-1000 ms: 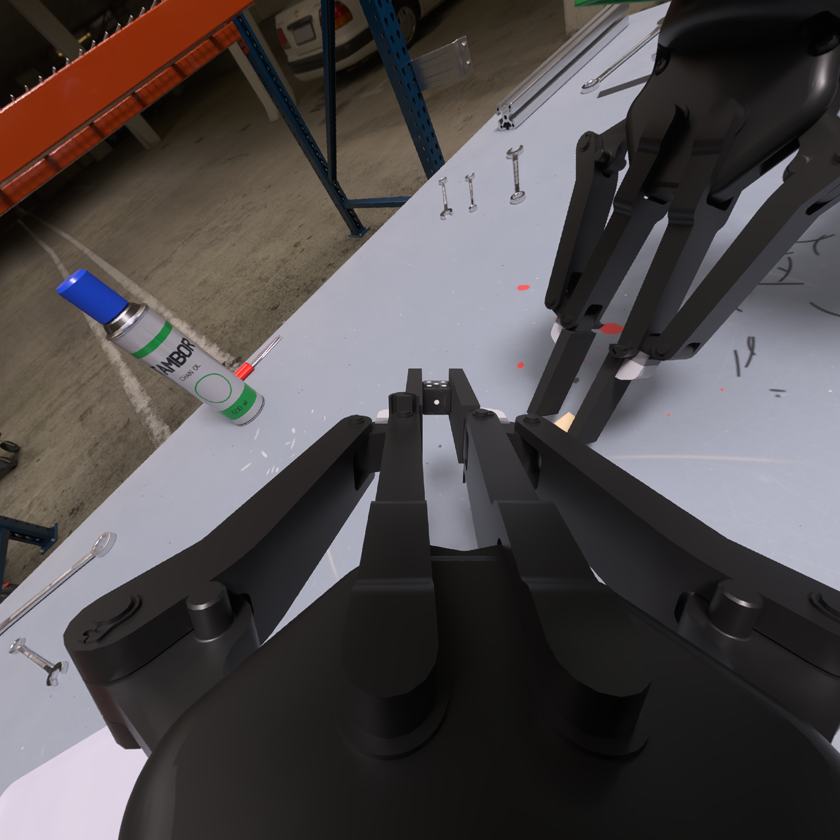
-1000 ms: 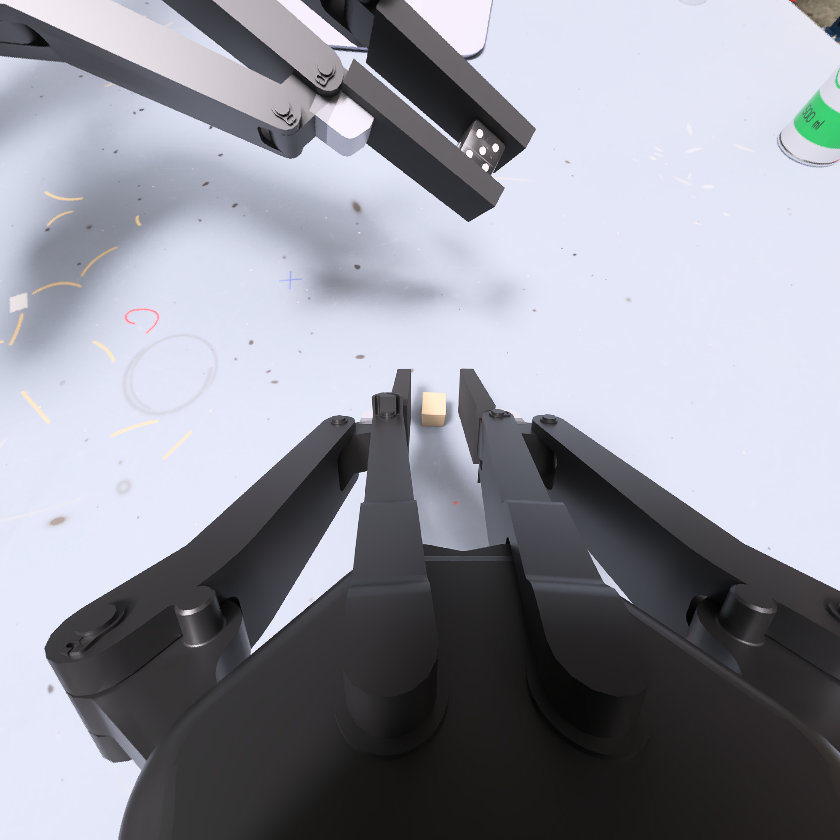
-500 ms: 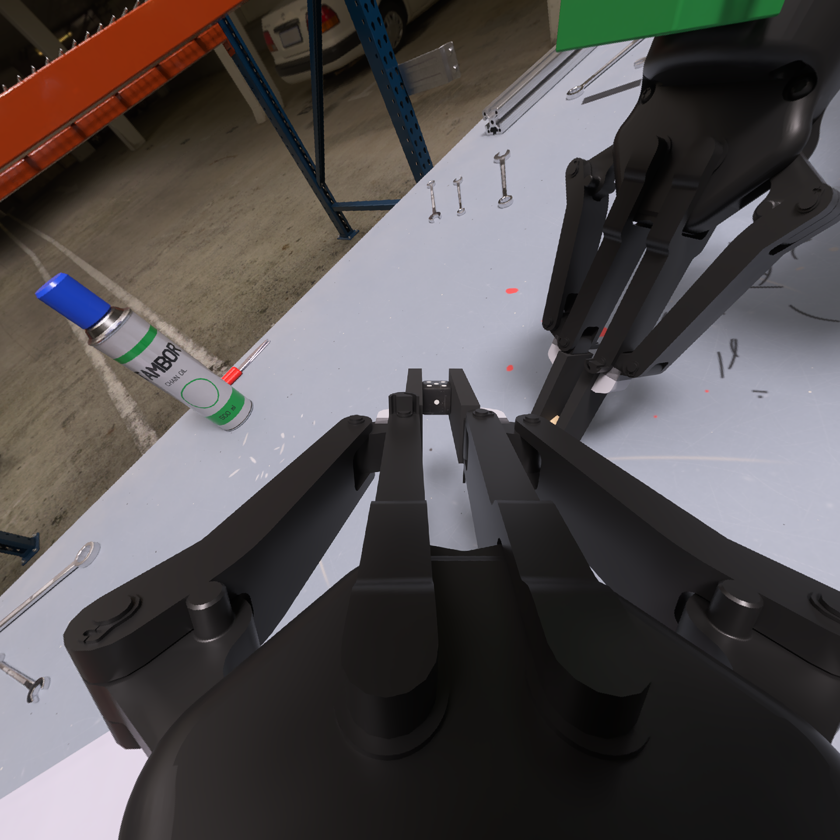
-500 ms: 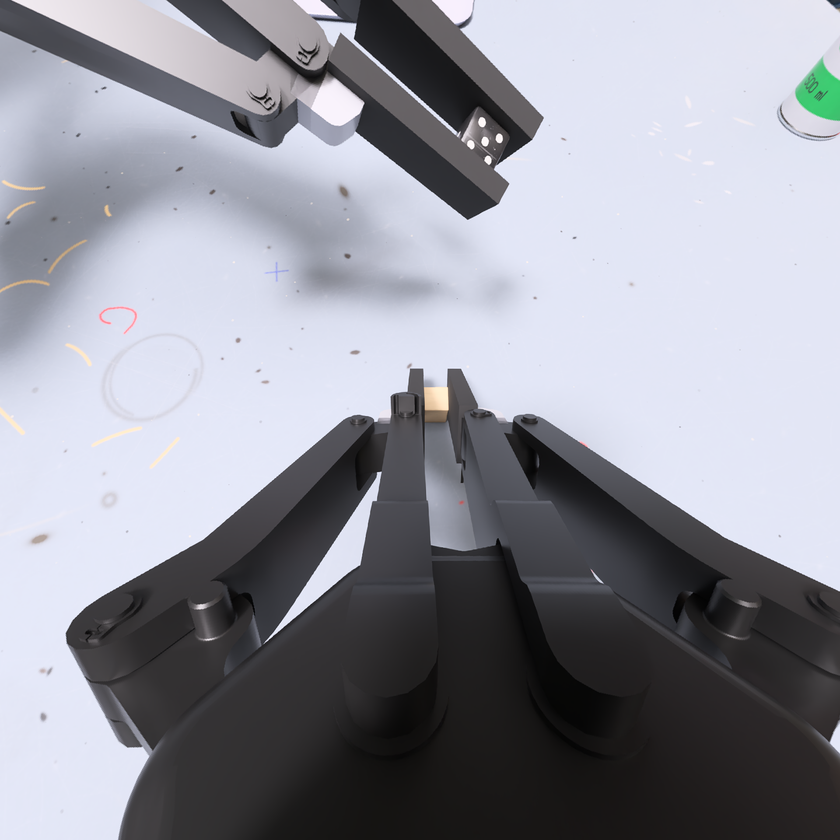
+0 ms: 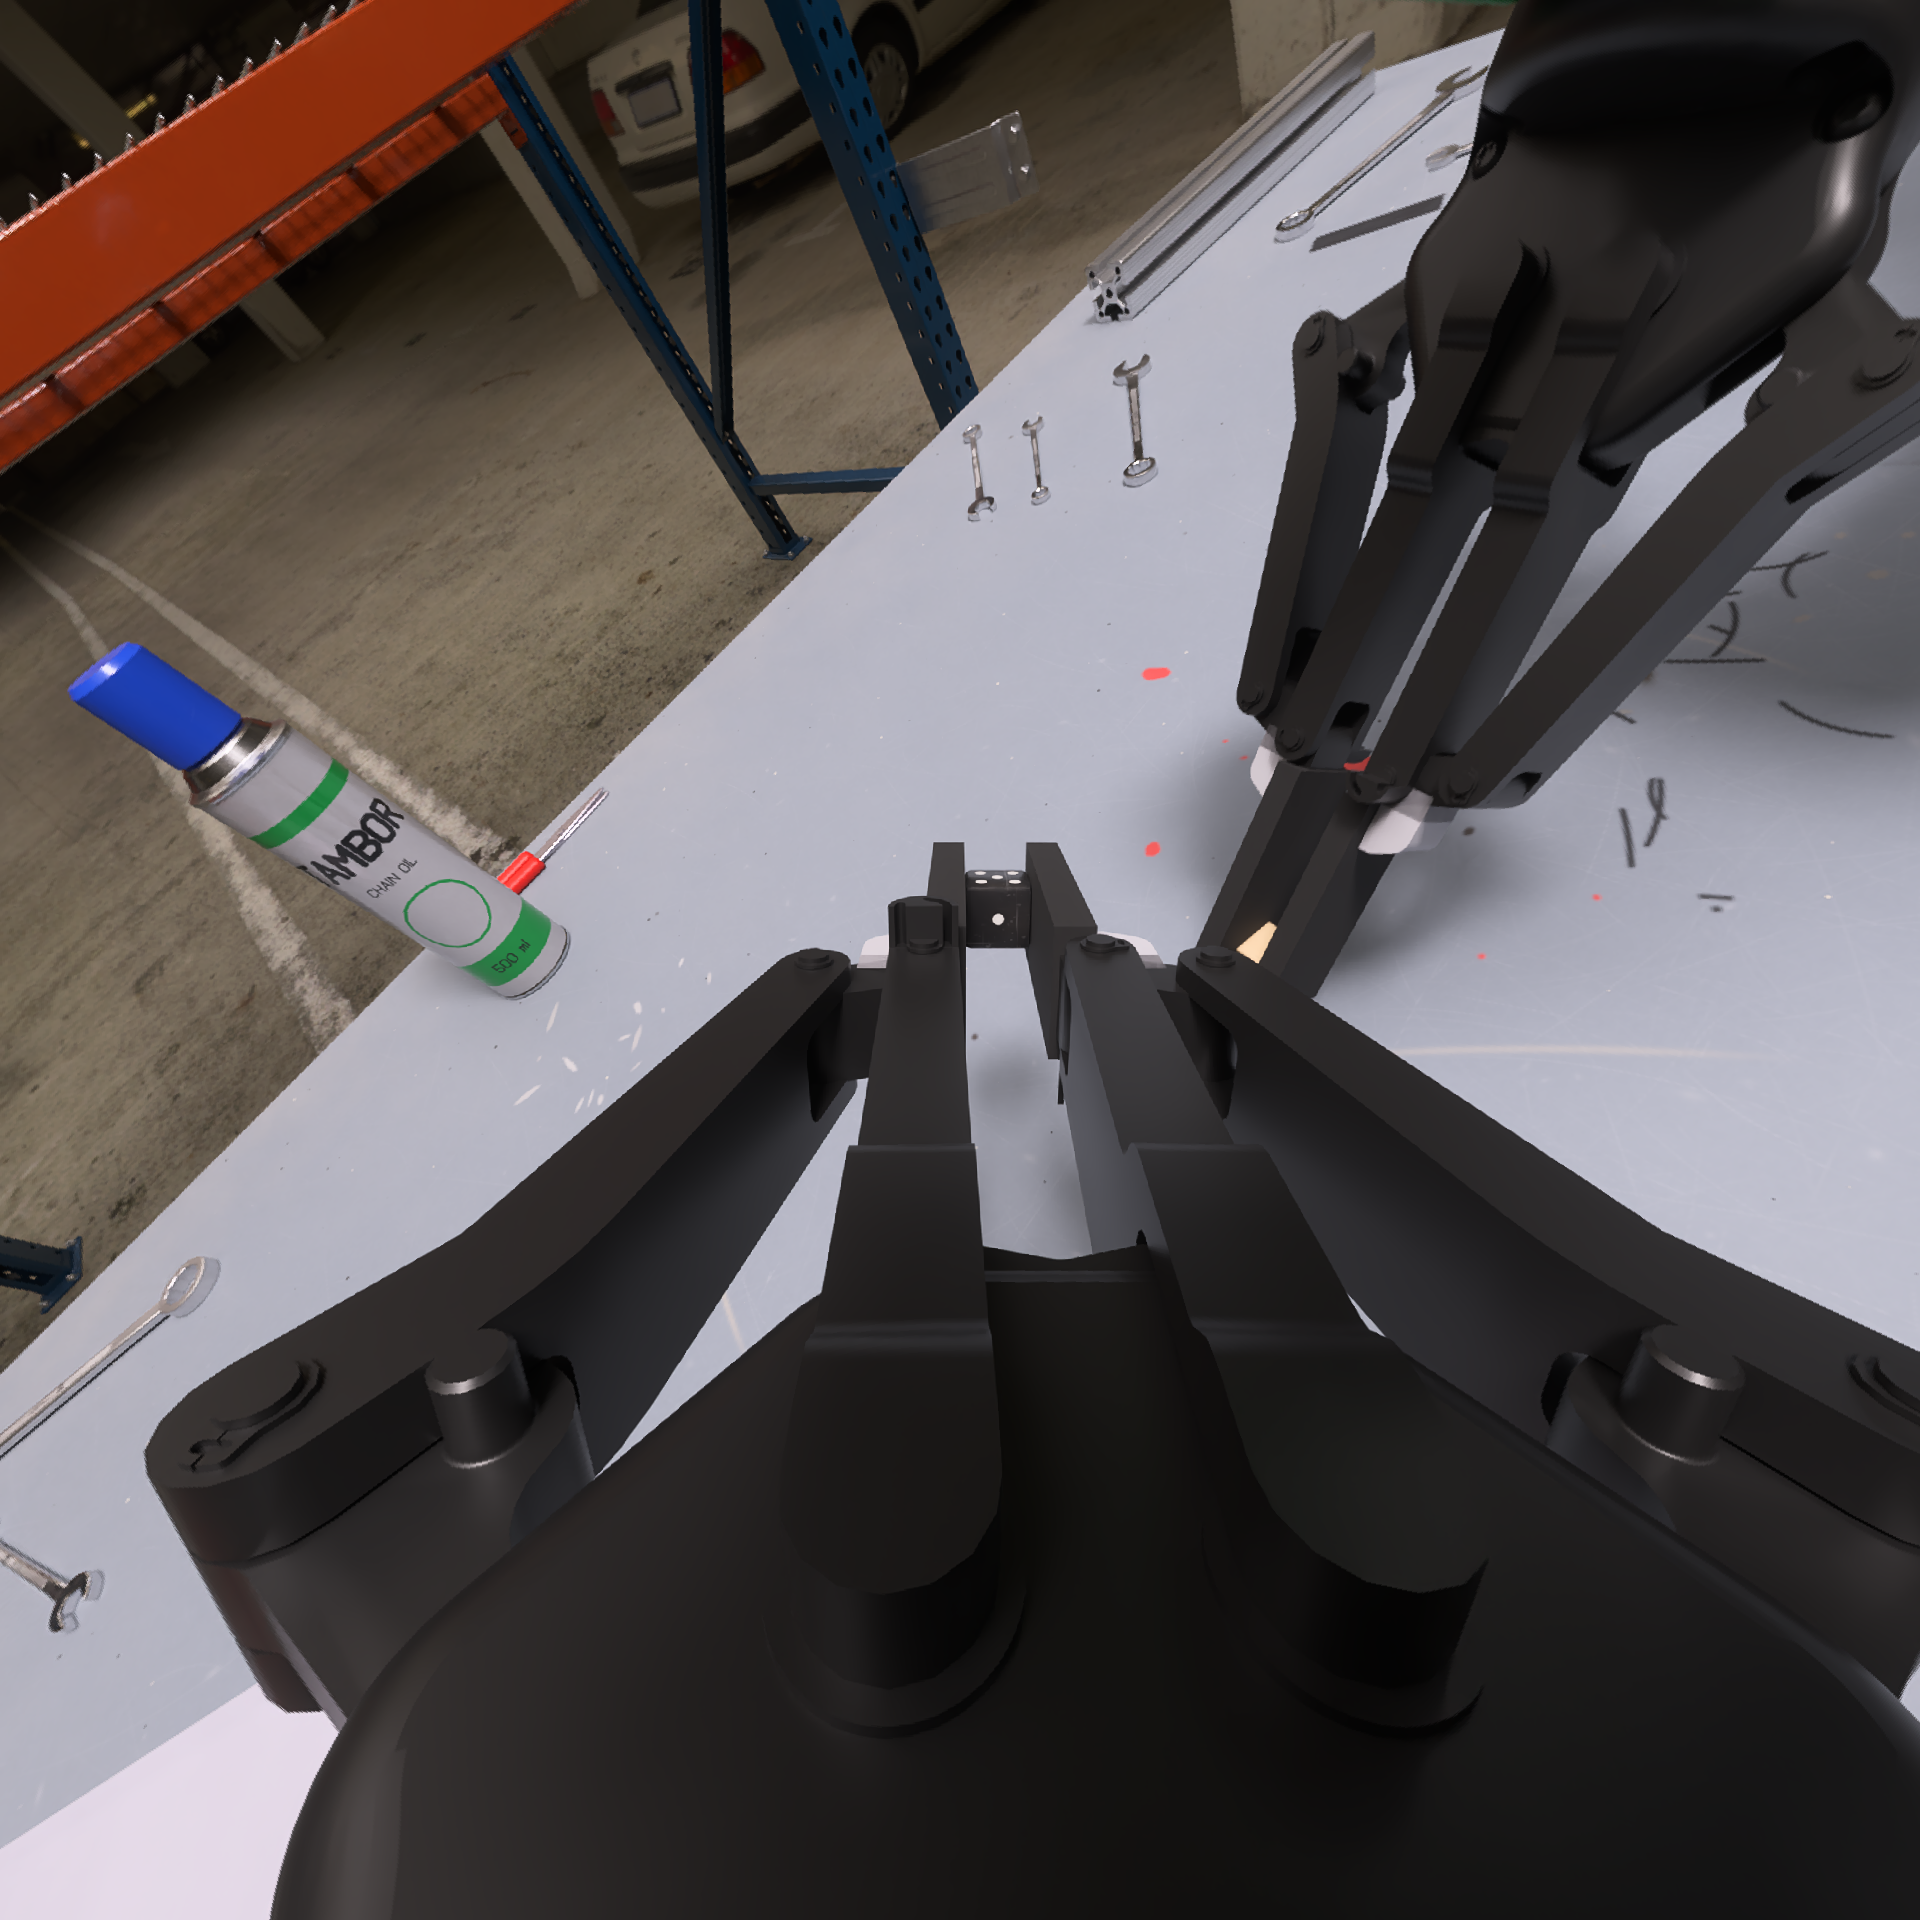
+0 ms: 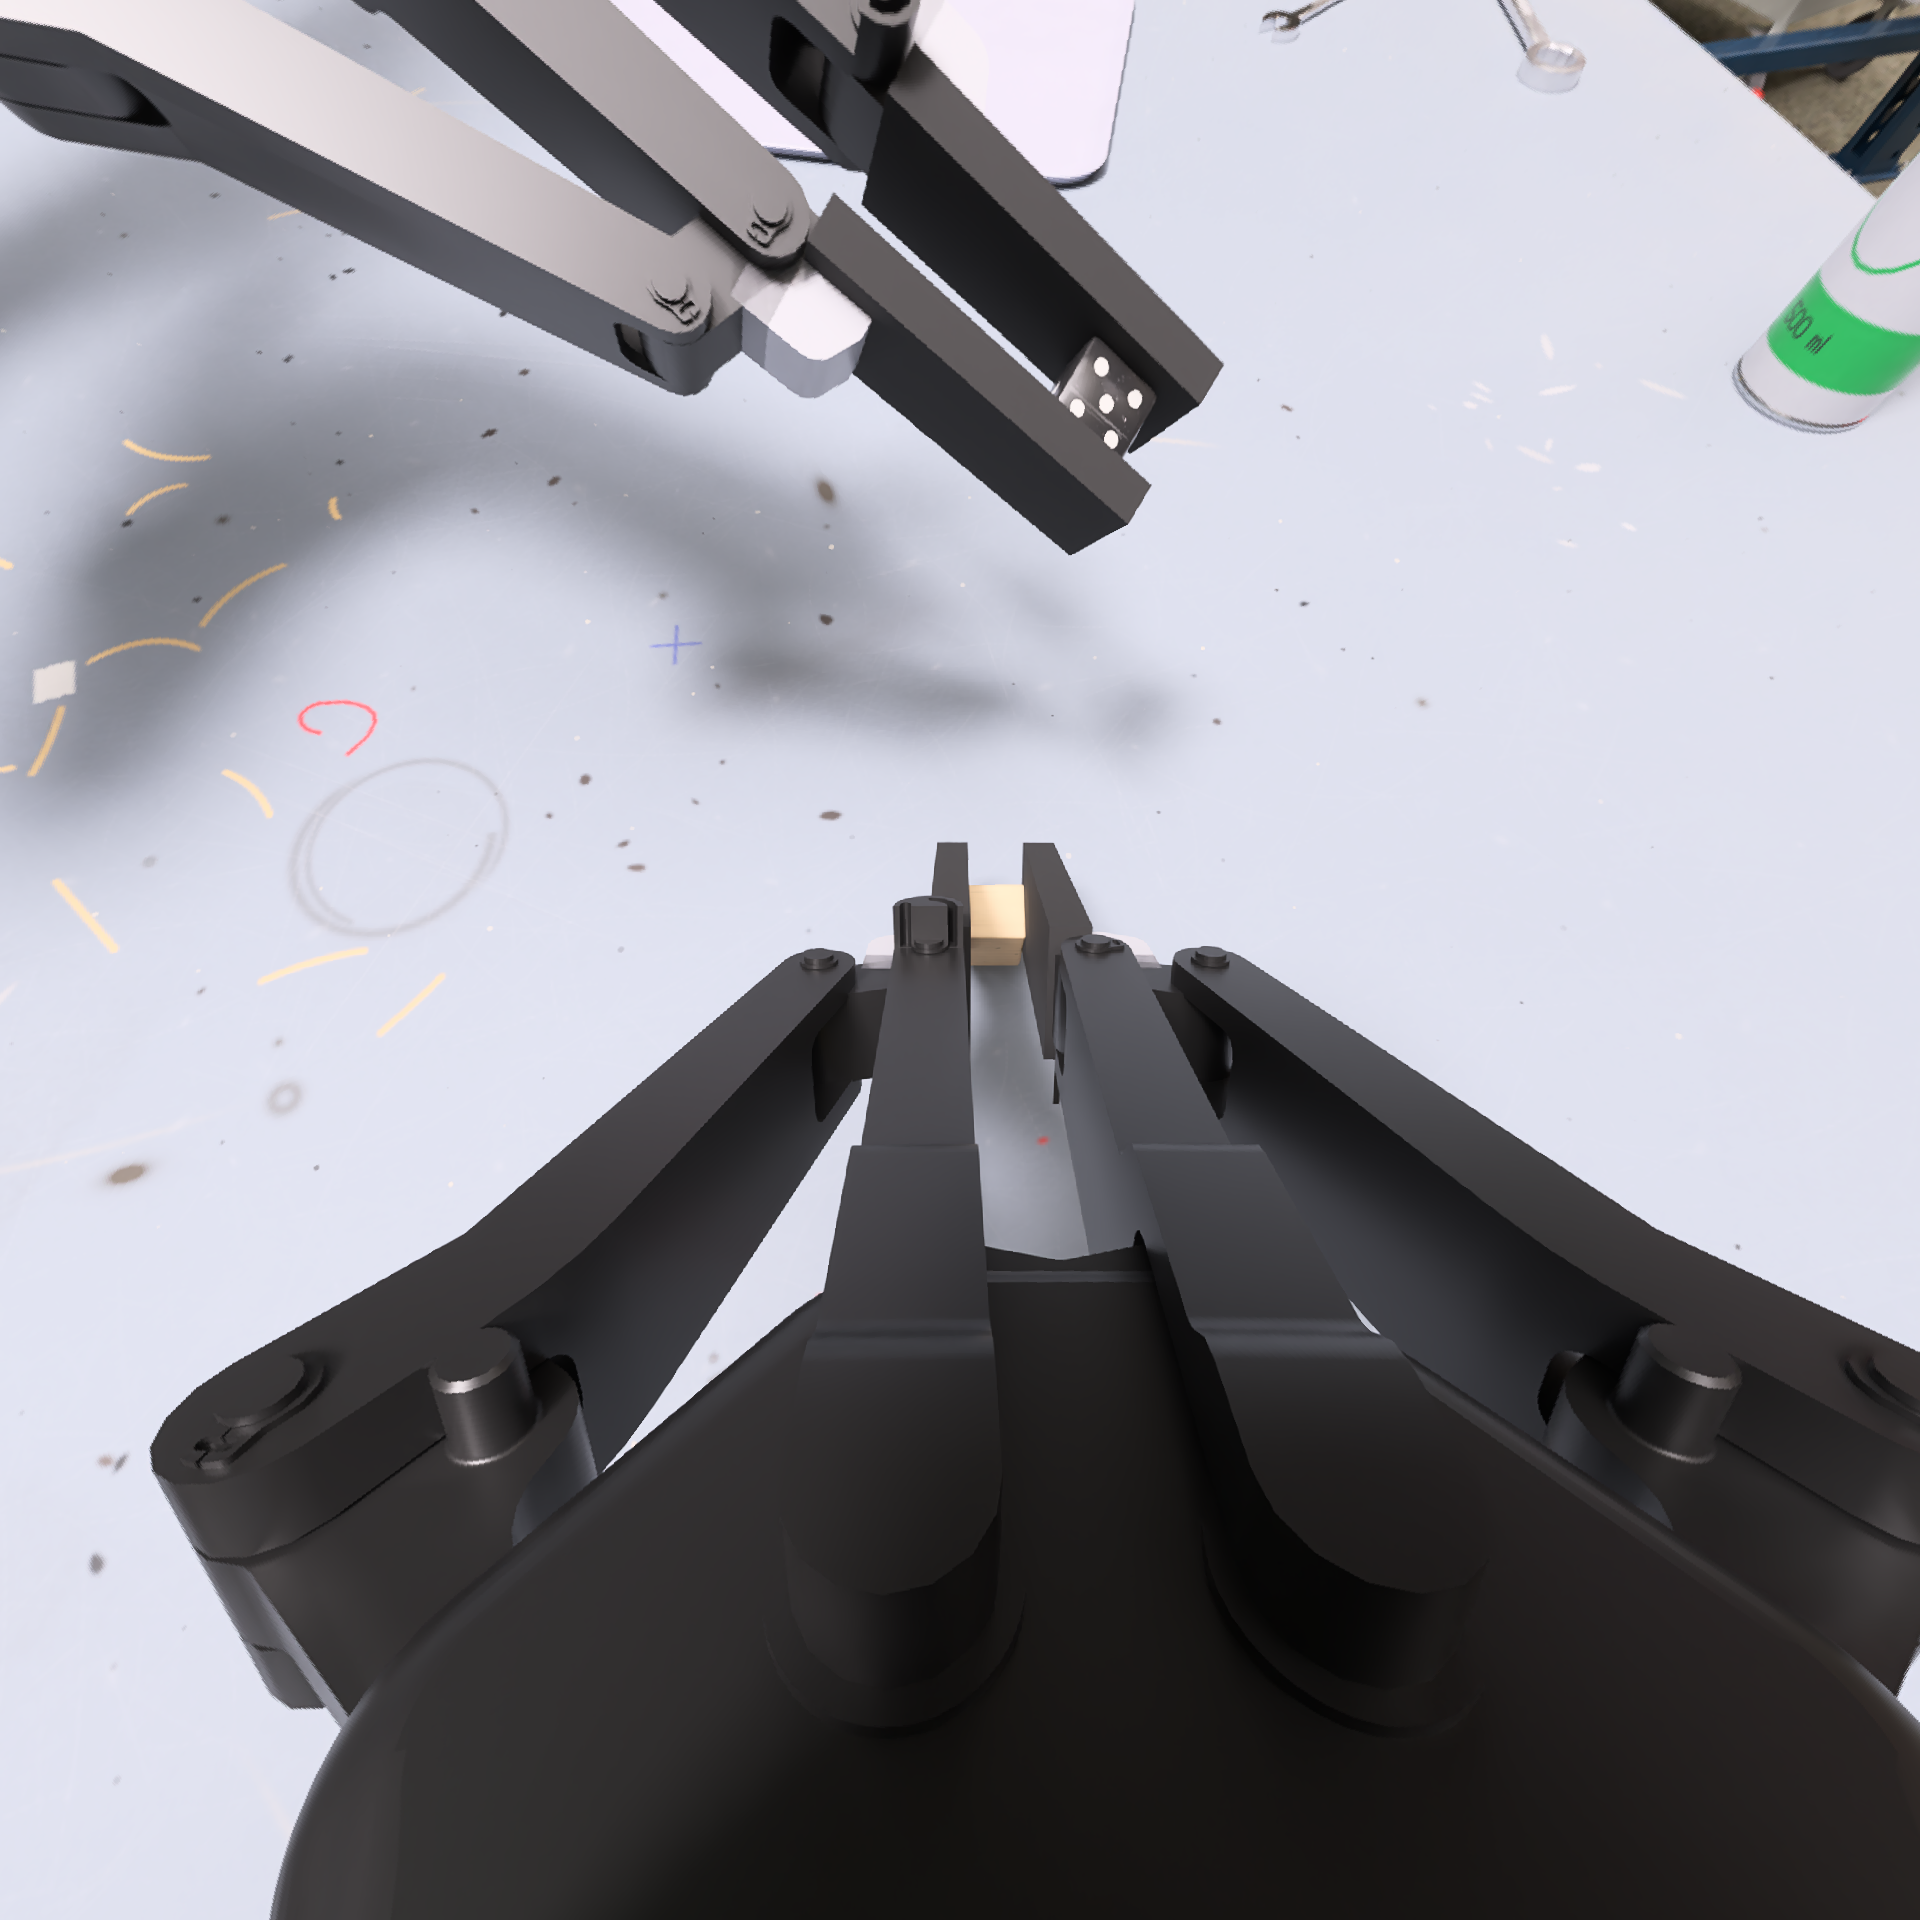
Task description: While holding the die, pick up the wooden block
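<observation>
My left gripper (image 5: 995, 883) is shut on a small black die (image 5: 997, 908) with white pips and holds it above the grey table. The die (image 6: 1104, 400) and that gripper (image 6: 1132, 457) also show in the right wrist view, at the top. My right gripper (image 6: 995, 883) is shut on a small light wooden block (image 6: 995, 923), held just above the table. In the left wrist view the right gripper (image 5: 1288, 935) stands to the right, with a sliver of the block (image 5: 1255, 940) showing between its fingers.
A spray can (image 5: 322, 826) with a blue cap lies at the table's left edge, next to a red-handled tool (image 5: 545, 844). Several wrenches (image 5: 1135, 431) and an aluminium rail (image 5: 1226, 177) lie at the far end. A white plate (image 6: 1081, 125) lies behind the left gripper.
My right gripper has closed on the wooden block and lifted it slightly off the table. The left gripper has kept hold of the die.
</observation>
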Controlling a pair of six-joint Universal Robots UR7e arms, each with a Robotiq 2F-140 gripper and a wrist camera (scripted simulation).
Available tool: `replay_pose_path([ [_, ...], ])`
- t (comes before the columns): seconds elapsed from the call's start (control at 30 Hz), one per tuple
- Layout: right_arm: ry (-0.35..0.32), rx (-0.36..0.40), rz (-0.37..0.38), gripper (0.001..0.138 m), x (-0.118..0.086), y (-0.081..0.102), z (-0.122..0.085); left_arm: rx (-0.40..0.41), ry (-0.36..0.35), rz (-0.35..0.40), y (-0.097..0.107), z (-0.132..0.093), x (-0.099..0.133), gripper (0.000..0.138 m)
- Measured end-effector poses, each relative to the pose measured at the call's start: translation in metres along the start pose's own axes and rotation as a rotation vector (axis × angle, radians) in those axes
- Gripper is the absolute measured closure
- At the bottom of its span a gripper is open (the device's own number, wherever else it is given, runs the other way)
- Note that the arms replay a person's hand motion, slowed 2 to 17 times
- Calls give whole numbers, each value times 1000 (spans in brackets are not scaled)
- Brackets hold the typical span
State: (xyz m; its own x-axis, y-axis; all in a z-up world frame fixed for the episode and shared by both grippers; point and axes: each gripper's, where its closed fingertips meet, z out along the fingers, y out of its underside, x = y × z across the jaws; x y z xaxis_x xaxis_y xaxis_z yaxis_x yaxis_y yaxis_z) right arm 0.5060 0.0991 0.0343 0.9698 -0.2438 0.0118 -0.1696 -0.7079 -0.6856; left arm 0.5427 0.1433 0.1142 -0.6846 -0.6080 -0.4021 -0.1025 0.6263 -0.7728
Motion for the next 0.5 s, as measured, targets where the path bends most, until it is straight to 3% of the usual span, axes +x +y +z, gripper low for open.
replay_pose_path([
  [0.33, -11, 40, -45, 125, -3, 4, -39, 21, 27, -3, -4, 0, 6, 123],
  [0.5, -4, 33, -44, 125, -5, 19, -66, 37, 57, 20, -8, 1, 14, 123],
])
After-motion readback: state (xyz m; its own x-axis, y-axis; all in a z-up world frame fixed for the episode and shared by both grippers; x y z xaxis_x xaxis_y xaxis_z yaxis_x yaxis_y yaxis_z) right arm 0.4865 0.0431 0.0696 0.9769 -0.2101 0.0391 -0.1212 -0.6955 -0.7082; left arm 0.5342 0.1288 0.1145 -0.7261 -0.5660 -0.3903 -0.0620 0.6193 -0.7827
